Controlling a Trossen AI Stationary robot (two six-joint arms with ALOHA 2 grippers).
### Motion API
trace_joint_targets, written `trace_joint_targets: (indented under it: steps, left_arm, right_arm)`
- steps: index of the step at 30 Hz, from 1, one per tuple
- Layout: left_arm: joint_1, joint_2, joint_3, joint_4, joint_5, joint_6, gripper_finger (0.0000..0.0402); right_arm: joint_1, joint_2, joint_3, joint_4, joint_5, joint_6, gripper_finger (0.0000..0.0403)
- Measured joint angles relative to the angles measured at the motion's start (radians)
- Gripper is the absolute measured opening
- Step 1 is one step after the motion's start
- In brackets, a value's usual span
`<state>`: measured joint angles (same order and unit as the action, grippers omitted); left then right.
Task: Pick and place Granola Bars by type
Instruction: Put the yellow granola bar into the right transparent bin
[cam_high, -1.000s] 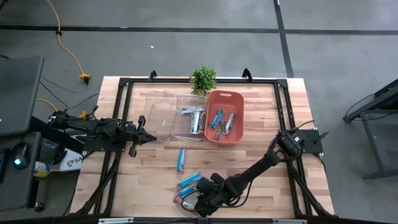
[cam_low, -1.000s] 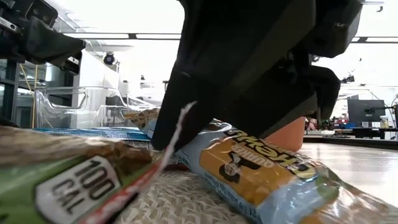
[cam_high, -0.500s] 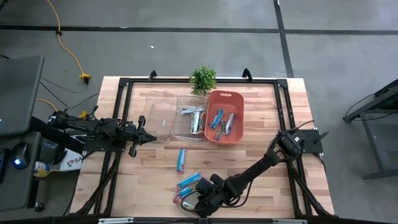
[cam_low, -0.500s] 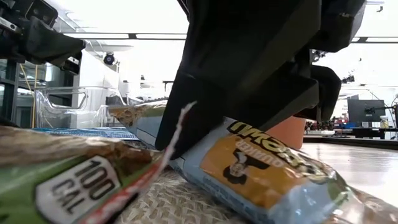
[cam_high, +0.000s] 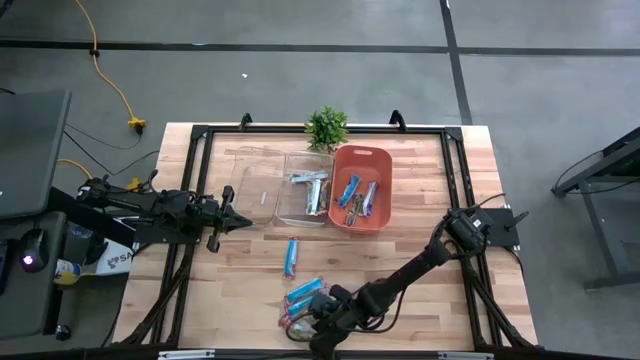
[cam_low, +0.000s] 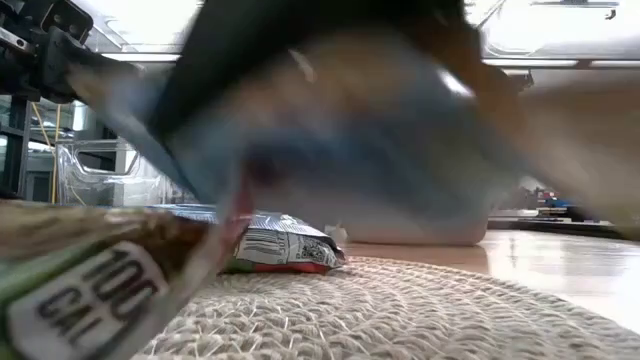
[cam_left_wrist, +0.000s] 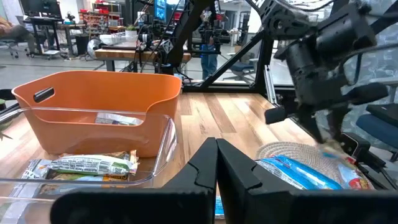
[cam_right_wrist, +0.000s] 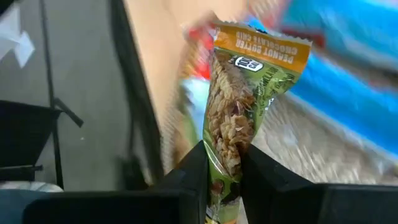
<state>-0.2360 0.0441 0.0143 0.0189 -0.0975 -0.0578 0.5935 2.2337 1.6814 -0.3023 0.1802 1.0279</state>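
Green-and-orange granola bar (cam_right_wrist: 239, 106), crinkled glossy wrapper with printed oat clusters, is pinched at its lower end between the right gripper's (cam_right_wrist: 222, 163) 2 dark fingers (cam_right_wrist: 186, 180); the fingers are nearly closed, with only the wrapper's thickness between them. Only the right wrist view shows this grip.

In the high view the right gripper (cam_high: 325, 322) sits at the lower centre of the frame, over the loose granola bars (cam_high: 305, 294) in shiny blue wrappers. 1 more blue bar (cam_high: 292, 257) lies alone, flat on the wooden worktop (cam_high: 420, 215), above that cluster.

The low view shows the coarse woven mat (cam_low: 400, 310) under the pile, a silver-white wrapped bar (cam_low: 285, 245) lying on it, and a green wrapper (cam_low: 90, 290) at lower left. A large blur fills that frame's upper part.

Orange oval plastic bin (cam_high: 361, 187) and clear rectangular bins (cam_high: 258, 185), upper centre, hold bars.

Left gripper (cam_high: 240, 221) hangs at centre left beside the clear bins, fingers (cam_left_wrist: 205, 171) pressed together, empty.
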Motion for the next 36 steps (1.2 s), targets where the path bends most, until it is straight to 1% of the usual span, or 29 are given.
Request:
trace_joint_targets:
  steps: [5,10,18,22,26,29,32,34,36]
  left_arm:
    - [0.0,0.0,0.0,0.0,0.0,0.0,0.0001]
    - [0.0,0.0,0.0,0.0,0.0,0.0,0.0001]
    - [0.0,0.0,0.0,0.0,0.0,0.0,0.0001]
    - [0.0,0.0,0.0,0.0,0.0,0.0,0.0001]
    - [0.0,0.0,0.0,0.0,0.0,0.0,0.0001]
    - [0.0,0.0,0.0,0.0,0.0,0.0,0.0001]
    - [0.0,0.0,0.0,0.0,0.0,0.0,0.0001]
    - [0.0,0.0,0.0,0.0,0.0,0.0,0.0001]
    - [0.0,0.0,0.0,0.0,0.0,0.0,0.0001]
  right_arm:
    - [-0.018,0.0,0.091,-0.002,0.0,-0.117,0.0057]
    - [-0.042,0.0,0.215,-0.005,0.004,-0.258,0.0057]
    - [-0.072,0.0,0.442,-0.002,0.024,-0.622,0.0049]
    - [-0.083,0.0,0.521,-0.009,0.156,-0.754,0.0047]
    - [-0.103,0.0,0.568,-0.008,0.336,-0.838,0.0047]
    - [-0.123,0.0,0.589,-0.012,0.479,-0.854,0.0047]
    - [-0.148,0.0,0.6,-0.013,0.6,-0.854,0.0047]
    - [-0.169,0.0,0.602,-0.016,0.661,-0.854,0.0047]
    - [-0.194,0.0,0.603,-0.016,0.692,-0.854,0.0047]
